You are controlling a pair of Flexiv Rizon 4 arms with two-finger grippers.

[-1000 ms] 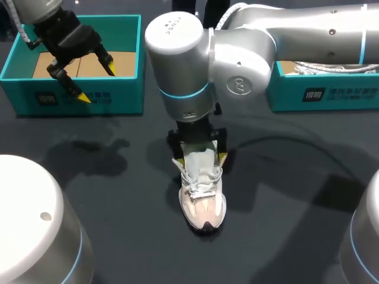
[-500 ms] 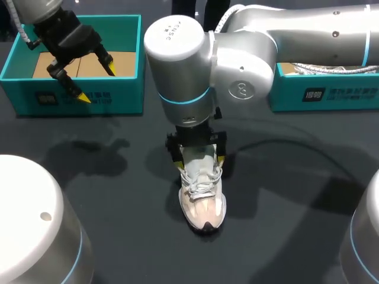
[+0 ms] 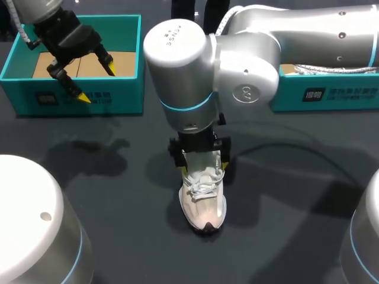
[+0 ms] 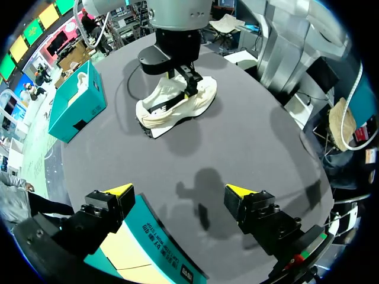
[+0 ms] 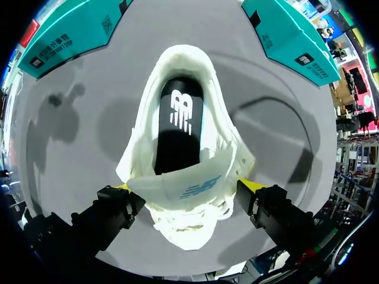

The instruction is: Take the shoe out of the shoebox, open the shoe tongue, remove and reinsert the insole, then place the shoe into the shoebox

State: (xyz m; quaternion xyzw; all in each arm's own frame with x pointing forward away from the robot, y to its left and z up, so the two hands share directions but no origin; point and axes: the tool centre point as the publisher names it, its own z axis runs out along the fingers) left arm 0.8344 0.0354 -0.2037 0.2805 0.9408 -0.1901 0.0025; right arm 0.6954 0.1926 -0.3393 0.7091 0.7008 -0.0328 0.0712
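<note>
A cream-white sneaker (image 3: 203, 198) stands on the dark table, toe toward the near edge. My right gripper (image 3: 201, 157) is over its opening, open, with one yellow-tipped finger on each side. In the right wrist view the gripper (image 5: 188, 186) straddles the tongue (image 5: 189, 190), and the black insole (image 5: 179, 127) lies inside the shoe (image 5: 139, 148). My left gripper (image 3: 96, 83) hangs open and empty above the left teal shoebox (image 3: 77, 100). From the left wrist, the gripper (image 4: 177, 190) shows the sneaker (image 4: 177, 106) far ahead.
The left shoebox has a brown cardboard floor (image 3: 83, 62). A second teal box (image 3: 323, 94) stands at the back right with something white in it. My arms' pale bases (image 3: 29, 225) fill the near corners. A cable's shadow lies right of the shoe.
My right gripper has shifted a little over the sneaker's opening, and the wrist has turned slightly. The left arm and the shoe have not moved.
</note>
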